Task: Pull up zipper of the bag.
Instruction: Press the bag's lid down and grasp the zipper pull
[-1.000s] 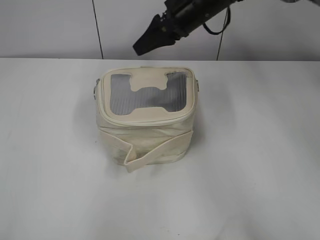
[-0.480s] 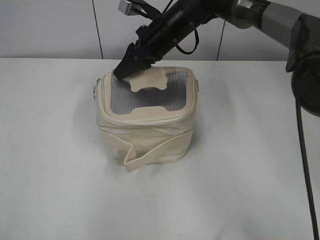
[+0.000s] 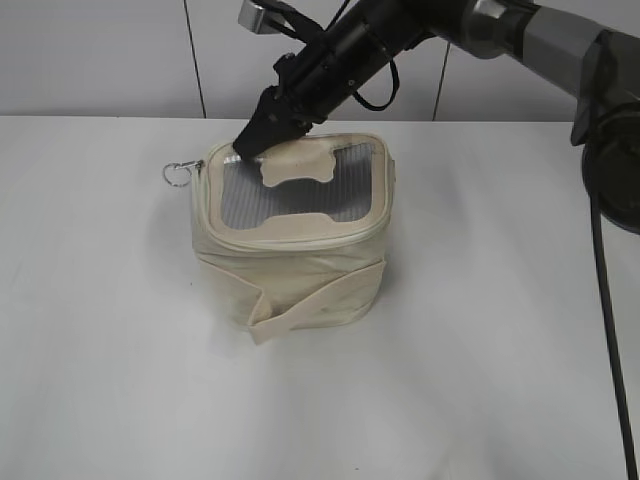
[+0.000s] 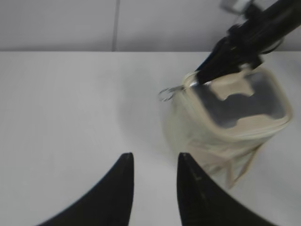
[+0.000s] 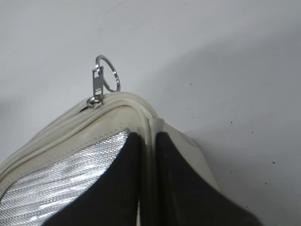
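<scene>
Pincer (image 5: 146, 165) of right arm pinches rim of bag (image 5: 70, 141) lid.

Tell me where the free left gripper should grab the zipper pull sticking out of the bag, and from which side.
Probably the ring pull itself. It juts clear of the bag at the far left corner of the lid, over bare table, so the open left gripper could come in from the bag's left and close across the ring. The right gripper is already pinching the lid rim beside it.
</scene>
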Action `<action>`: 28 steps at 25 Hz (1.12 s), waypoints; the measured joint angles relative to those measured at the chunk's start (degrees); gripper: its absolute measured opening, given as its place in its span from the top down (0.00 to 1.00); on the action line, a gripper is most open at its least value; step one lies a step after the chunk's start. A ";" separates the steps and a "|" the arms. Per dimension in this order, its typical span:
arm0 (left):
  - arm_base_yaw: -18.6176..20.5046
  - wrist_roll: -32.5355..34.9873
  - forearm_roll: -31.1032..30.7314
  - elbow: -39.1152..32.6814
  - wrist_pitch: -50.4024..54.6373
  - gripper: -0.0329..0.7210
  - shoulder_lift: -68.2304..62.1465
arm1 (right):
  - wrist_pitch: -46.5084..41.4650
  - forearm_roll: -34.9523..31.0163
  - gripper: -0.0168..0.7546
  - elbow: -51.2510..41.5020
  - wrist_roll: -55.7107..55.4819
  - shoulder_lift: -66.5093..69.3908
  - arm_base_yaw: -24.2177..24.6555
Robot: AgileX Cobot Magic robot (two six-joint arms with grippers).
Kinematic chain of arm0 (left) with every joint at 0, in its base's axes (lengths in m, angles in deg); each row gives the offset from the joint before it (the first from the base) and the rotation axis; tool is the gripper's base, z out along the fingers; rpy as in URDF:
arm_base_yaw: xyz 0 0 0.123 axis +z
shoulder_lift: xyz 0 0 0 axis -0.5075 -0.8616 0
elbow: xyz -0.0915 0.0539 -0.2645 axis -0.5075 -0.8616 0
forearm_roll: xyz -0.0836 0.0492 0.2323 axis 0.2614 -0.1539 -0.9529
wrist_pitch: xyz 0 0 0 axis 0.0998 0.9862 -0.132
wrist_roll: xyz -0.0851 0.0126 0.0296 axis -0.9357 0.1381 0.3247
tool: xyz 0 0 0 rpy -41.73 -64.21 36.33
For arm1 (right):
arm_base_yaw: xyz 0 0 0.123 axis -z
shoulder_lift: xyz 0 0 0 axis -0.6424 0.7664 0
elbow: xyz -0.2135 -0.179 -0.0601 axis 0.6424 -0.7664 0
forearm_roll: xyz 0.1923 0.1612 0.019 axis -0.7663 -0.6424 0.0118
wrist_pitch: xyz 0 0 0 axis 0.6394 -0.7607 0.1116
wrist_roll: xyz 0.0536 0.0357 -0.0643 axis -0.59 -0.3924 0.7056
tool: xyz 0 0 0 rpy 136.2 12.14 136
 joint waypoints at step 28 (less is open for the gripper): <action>1.20 90.48 33.88 28.90 -2.56 0.29 -77.30 | -0.12 -0.16 0.90 0.00 -1.65 0.00 0.00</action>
